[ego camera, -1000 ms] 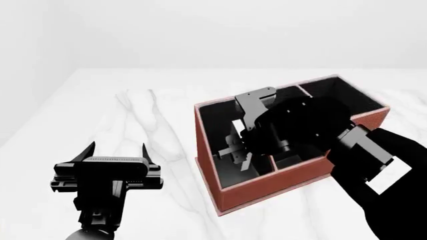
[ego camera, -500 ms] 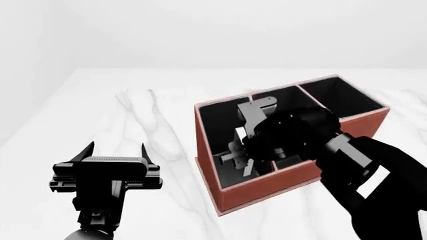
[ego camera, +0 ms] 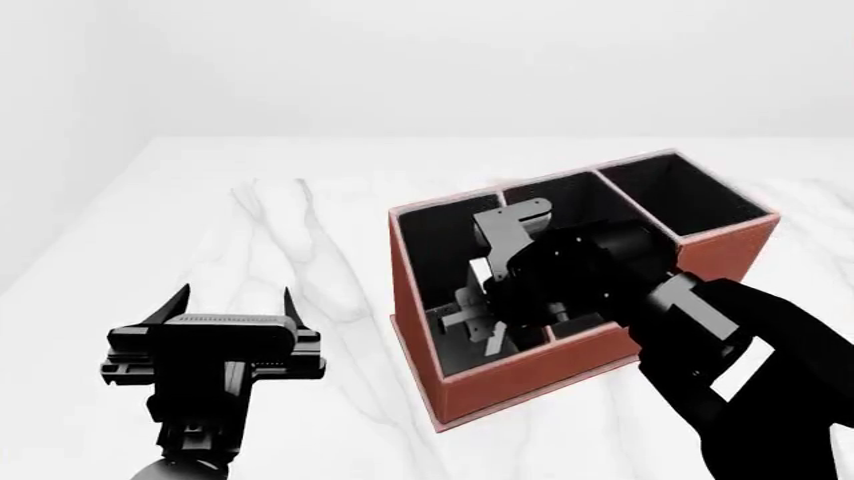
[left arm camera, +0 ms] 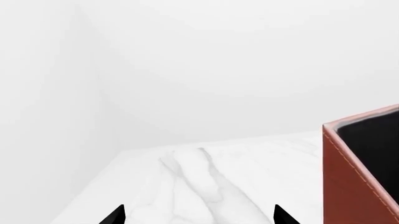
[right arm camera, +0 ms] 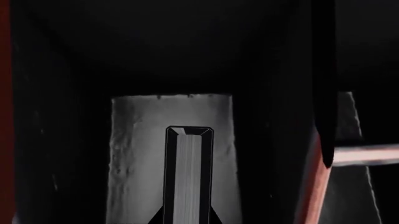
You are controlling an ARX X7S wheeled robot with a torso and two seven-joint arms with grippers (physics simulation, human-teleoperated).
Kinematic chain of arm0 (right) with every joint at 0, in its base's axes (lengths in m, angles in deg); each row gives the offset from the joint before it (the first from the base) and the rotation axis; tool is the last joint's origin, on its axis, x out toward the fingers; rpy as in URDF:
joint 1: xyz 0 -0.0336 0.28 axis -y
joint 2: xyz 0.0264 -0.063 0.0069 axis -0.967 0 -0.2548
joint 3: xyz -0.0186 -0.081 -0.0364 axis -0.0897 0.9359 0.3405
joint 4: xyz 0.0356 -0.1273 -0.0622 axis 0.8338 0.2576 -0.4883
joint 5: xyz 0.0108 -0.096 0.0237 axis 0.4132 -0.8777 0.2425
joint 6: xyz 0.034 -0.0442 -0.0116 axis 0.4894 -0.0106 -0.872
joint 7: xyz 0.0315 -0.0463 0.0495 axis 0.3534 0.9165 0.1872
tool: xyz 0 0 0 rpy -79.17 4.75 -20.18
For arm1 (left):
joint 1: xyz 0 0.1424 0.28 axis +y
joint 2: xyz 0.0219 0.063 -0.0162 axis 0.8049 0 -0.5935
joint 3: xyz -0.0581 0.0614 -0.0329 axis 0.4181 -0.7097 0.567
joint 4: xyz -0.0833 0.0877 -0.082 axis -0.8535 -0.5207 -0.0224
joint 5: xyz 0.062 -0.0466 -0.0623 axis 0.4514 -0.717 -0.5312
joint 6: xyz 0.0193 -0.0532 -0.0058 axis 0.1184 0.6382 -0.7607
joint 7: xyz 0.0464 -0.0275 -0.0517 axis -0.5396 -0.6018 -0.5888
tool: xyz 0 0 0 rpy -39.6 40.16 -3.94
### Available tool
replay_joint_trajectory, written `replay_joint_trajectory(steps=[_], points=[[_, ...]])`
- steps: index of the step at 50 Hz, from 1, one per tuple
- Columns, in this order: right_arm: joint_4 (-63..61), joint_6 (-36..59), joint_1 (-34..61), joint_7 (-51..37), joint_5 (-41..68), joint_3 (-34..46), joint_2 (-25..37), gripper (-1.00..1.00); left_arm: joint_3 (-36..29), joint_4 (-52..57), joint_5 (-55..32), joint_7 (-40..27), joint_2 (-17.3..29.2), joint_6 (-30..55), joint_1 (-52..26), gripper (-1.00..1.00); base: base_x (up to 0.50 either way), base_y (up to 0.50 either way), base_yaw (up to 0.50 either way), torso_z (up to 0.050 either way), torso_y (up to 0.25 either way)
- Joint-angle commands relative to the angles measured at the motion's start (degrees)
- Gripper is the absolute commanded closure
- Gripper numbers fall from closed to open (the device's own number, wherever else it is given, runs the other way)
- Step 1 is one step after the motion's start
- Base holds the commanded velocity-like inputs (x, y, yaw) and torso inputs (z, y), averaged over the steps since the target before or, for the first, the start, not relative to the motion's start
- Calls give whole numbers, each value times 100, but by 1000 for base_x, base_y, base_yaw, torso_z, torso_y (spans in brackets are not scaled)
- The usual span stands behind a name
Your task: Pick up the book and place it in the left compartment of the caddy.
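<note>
The reddish-brown caddy (ego camera: 534, 385) stands on the white marble table, right of centre. My right gripper (ego camera: 474, 315) reaches down into its long left compartment (ego camera: 430, 238). In the right wrist view this gripper (right arm camera: 187, 220) is shut on the book (right arm camera: 188, 177): dark cover edges with white page edges between them, pointing down into the black-lined slot. In the head view the arm hides most of the book. My left gripper (ego camera: 230, 300) hovers open and empty over the table left of the caddy, and its fingertips (left arm camera: 118, 214) frame bare marble.
The caddy's corner (left arm camera: 355, 177) shows beside the left gripper in the left wrist view. Short divided slots (ego camera: 574, 200) and a taller square slot (ego camera: 674, 190) lie right of the long one. Marble table (ego camera: 267, 210) spreads to the left and back.
My right arm has shifted lower and slightly to the left, carrying the book deeper into the long slot. The left arm and the caddy have not moved.
</note>
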Motion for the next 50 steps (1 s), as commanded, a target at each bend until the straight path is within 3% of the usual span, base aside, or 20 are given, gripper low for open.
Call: replay_joint_trajectory(steps=[1, 21, 39, 44, 50], points=[[-50, -35, 80, 239, -374, -257, -119, -100, 175, 26, -2, 183, -116, -48, 29, -100, 0, 0, 0, 0, 0], [-144, 26, 232, 121, -308, -332, -73, -100, 175, 64, -41, 150, -83, -27, 20, -100, 0, 0, 0, 0, 0], [-2203, 806, 1282, -1626, 1232, -1486, 1156, -100, 161, 76, -74, 125, -62, -6, -6, -100, 0, 0, 0, 0, 1], [-3701, -136, 482, -2122, 1383, -2078, 1819, -100, 146, 66, -73, 123, -62, -43, 11, -100, 0, 0, 0, 0, 0], [-5883, -2460, -1608, -2185, -661, -2350, 2651, -100, 74, 9, -49, 119, -77, -53, -10, -100, 0, 0, 0, 0, 0]])
